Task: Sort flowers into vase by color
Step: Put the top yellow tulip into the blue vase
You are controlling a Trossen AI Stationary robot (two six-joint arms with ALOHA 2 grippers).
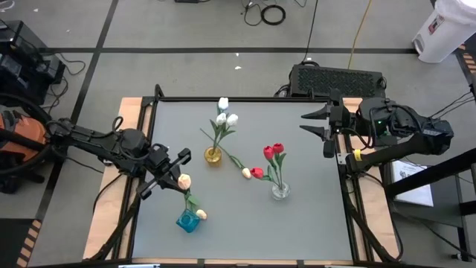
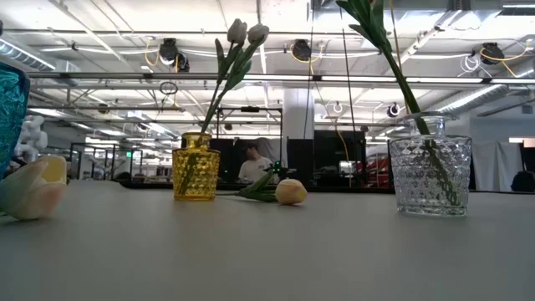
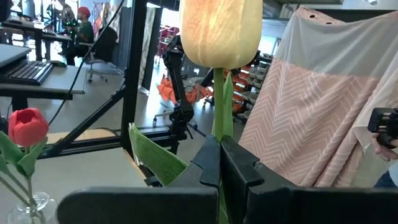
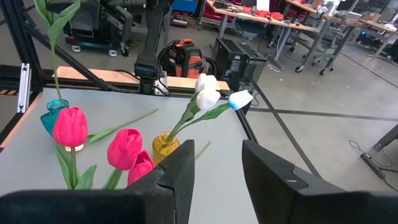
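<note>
The left gripper [image 1: 177,173] is closed tight on the thin green stem of a pale yellow artificial tulip [image 1: 184,181]. In the left wrist view the stem rises straight up out of the pinched fingers [image 3: 208,163], with the cream-yellow head [image 3: 221,31] directly above them, so the flower's long axis stands upright, across the fingers' reach. The small teal glass vase [image 1: 188,221] stands just beyond and below the fingertips, toward the near table edge, with another pale yellow tulip head [image 1: 201,214] lying on the table beside its base. That vase looks like the goal, and the coming move turns on bringing the stem's free end over its opening. The amber glass vase with three white tulips [image 1: 213,155] and the clear cut-glass vase with red tulips [image 1: 280,190] stand farther off toward the table's middle. One more pale yellow tulip [image 1: 246,173] lies flat between those two vases. The right gripper [image 1: 321,131] waits at the right table edge, fingers parted and empty, well apart from every flower; the left arm is plainly the nearer one.
</note>
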